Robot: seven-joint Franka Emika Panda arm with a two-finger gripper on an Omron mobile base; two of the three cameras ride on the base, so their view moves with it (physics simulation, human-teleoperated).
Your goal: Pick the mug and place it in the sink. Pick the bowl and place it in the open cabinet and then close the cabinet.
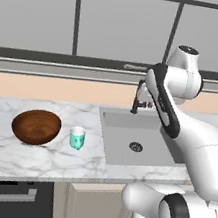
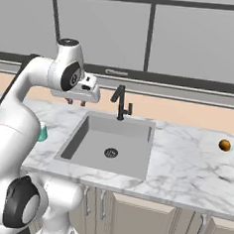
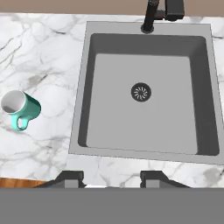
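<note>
The mug (image 1: 77,138), small and teal with a white inside, stands on the marble counter just right of the bowl (image 1: 37,127), a wide dark wooden one. The hand view shows the mug (image 3: 19,107) at the left, handle toward the camera, clear of the sink (image 3: 144,127). My gripper (image 2: 76,102) hangs high over the counter's front edge, in front of the sink, pointing down. Its fingertips (image 3: 70,177) stand apart with nothing between them, so it is open. The grey sink (image 1: 120,143) holds nothing but its round drain. The cabinet is out of view.
A black faucet (image 1: 138,98) rises at the back of the sink, across the sink from my hand. A small brown-orange round object (image 2: 225,145) lies on the counter far right. A window wall runs behind the counter, and beige lower cabinet doors (image 2: 131,219) sit below it.
</note>
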